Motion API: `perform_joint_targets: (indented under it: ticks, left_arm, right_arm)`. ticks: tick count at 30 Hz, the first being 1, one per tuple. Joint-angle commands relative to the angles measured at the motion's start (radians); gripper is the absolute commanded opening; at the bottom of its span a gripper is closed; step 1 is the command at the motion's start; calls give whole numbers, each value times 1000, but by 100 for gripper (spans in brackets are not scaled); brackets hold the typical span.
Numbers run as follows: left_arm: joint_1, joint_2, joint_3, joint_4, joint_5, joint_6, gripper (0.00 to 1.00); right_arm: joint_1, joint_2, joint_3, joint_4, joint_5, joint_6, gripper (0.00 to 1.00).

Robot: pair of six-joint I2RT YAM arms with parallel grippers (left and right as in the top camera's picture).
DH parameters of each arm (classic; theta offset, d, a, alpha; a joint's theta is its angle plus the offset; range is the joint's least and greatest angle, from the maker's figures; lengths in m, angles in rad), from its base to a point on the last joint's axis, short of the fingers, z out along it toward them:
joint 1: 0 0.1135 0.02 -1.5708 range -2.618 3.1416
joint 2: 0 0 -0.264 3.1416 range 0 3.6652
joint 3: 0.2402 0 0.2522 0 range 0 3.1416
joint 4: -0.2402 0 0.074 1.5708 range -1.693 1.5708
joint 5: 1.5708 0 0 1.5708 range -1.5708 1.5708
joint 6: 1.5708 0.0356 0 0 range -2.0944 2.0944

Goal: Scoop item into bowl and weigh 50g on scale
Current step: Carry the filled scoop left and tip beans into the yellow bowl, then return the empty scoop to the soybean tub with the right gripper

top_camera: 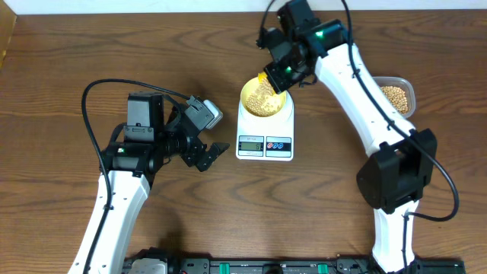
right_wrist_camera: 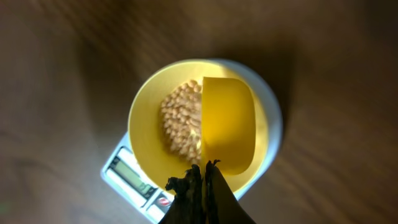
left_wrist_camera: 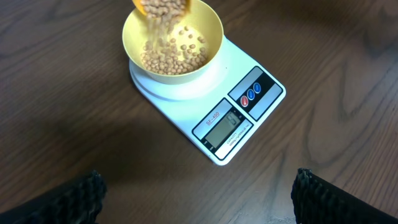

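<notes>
The pale yellow bowl point(top_camera: 265, 97) stands on the white scale point(top_camera: 265, 141) and holds a heap of tan beans point(left_wrist_camera: 174, 57). My right gripper point(top_camera: 283, 70) is shut on the yellow scoop point(right_wrist_camera: 227, 124), which is tilted over the bowl's far rim. Beans are falling from the scoop point(left_wrist_camera: 163, 7) into the bowl point(right_wrist_camera: 149, 140). The scale's display point(left_wrist_camera: 222, 129) faces the left wrist view; its reading is too small to tell. My left gripper point(top_camera: 211, 154) is open and empty, left of the scale point(left_wrist_camera: 249, 106), above bare table.
A clear plastic tub point(top_camera: 398, 96) with more beans stands at the right, behind the right arm. The table's far edge runs along the top of the overhead view.
</notes>
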Motion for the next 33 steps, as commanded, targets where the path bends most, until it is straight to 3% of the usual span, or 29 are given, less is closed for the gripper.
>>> perform_joint_targets:
  ticks: [1, 6, 12, 16, 24, 33]
  left_arm:
    - [5, 6, 10, 1, -6, 14, 97]
    - [5, 6, 10, 1, -6, 14, 97]
    - [5, 6, 10, 1, -6, 14, 97]
    - [5, 6, 10, 1, -6, 14, 98]
    - [5, 6, 10, 1, -6, 14, 98]
    - [5, 6, 10, 1, -6, 14, 98]
  right_arm:
    - [51, 2, 53, -5, 227, -55, 1]
    - [104, 2, 54, -6, 309, -127, 1]
    - [100, 0, 66, -10, 289, -68, 1]
    - [63, -2, 109, -19, 148, -34, 1]
    - [-107, -6, 257, -154, -56, 47, 1]
    - [-372, -9, 351, -424, -61, 47, 1]
